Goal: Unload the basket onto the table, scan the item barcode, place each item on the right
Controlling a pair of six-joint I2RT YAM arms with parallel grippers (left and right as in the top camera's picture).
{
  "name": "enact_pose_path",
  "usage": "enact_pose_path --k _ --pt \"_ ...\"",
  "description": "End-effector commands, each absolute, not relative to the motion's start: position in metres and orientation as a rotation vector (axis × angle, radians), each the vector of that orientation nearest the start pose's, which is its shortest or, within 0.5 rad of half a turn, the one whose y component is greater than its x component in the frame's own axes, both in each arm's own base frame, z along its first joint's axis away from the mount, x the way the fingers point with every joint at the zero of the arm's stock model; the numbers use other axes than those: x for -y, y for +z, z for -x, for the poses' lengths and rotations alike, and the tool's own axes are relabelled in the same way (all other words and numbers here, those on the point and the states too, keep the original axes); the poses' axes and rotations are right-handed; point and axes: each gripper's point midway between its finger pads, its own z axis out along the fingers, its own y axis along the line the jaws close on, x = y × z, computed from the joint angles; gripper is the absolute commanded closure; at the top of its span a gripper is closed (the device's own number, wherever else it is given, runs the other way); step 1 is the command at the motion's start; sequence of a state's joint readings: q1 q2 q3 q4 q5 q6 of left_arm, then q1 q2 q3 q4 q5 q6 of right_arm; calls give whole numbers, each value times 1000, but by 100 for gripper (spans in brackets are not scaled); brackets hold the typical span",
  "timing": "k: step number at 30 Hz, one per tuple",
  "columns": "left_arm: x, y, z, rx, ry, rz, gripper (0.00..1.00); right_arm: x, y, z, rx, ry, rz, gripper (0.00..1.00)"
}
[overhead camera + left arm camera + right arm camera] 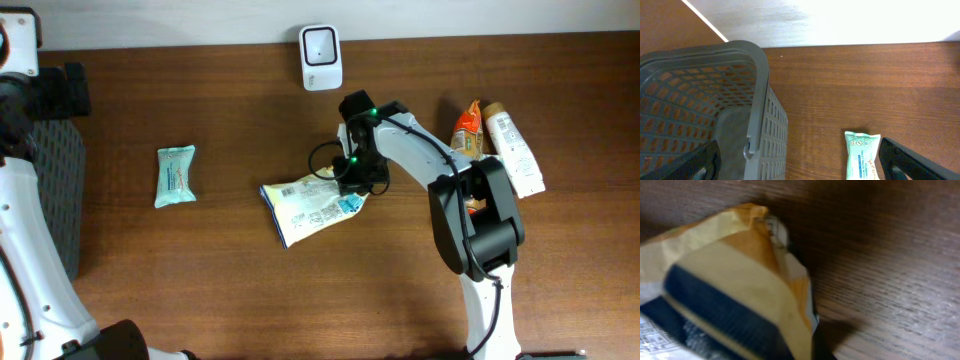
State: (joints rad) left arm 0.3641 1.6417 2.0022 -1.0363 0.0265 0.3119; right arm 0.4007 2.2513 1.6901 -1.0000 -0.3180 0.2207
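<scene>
Right hand (352, 178) closed tight, pinching one end of the snack packet (305, 208). The packet's other end lies on the table (240, 120), trailing from the hand toward the left arm's side. White scanner (320, 57) just beyond the hand. Left hand (800, 167) spread wide, grey basket (760, 85) beside it.

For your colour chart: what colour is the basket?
Grey basket, clearest in the left wrist view.

Shop checkout mock-up: white barcode scanner (320, 57) upright on wooden counter (230, 280), grey plastic shopping basket (760, 85) at left edge, snack packets (175, 175), bottle (514, 152) lying flat.
</scene>
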Motion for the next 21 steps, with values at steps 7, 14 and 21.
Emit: enact_pose_path --k 7,14,21 --pt "-151 375 -409 -2245 342 30 1 -243 54 -374 -2946 1235 427 96" --pt "-151 375 -409 -2245 342 31 1 -130 45 -375 -3156 -51 -9 96" --pt "-151 375 -409 -2245 342 31 1 -169 -10 -353 -3125 -445 249 59"
